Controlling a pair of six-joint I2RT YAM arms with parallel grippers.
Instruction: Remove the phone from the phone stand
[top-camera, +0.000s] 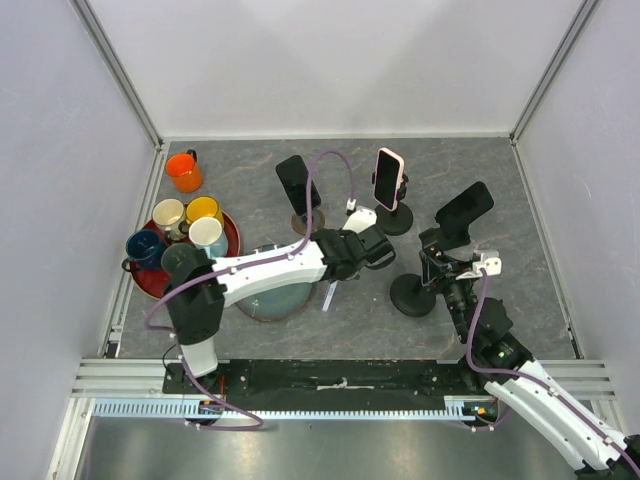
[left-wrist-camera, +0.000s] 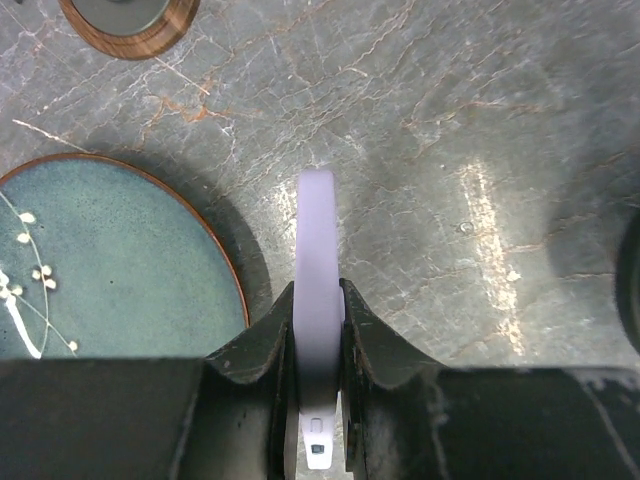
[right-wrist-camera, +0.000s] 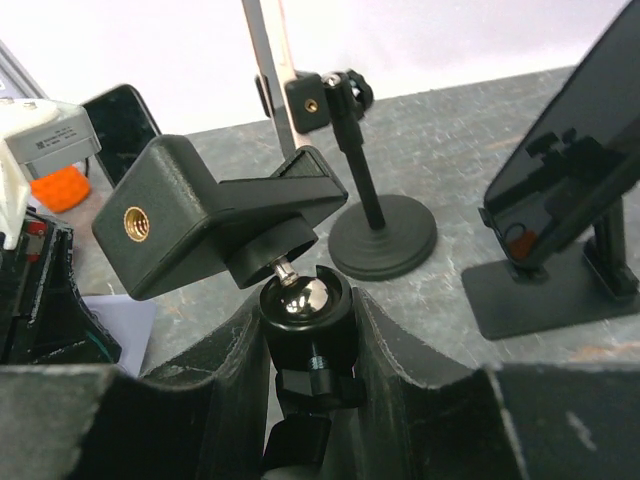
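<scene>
My left gripper (left-wrist-camera: 318, 292) is shut on a lavender phone (left-wrist-camera: 318, 240), which I see edge-on, sticking out ahead of the jaws over the grey table. From above the phone (top-camera: 328, 297) shows as a thin pale strip below the left gripper (top-camera: 336, 272), beside the plate. The black phone stand (right-wrist-camera: 215, 215) has nothing in its clamp. My right gripper (right-wrist-camera: 305, 312) is shut on its ball-joint neck. In the top view the right gripper (top-camera: 441, 272) sits just right of the stand's round base (top-camera: 412, 297).
A blue-green plate (top-camera: 272, 302) lies left of the phone. A red tray (top-camera: 233, 236) holds several mugs, and an orange mug (top-camera: 184, 171) stands behind it. Three other stands carry phones: pink (top-camera: 389, 178), black on a wooden base (top-camera: 297, 183), and black at right (top-camera: 465, 210).
</scene>
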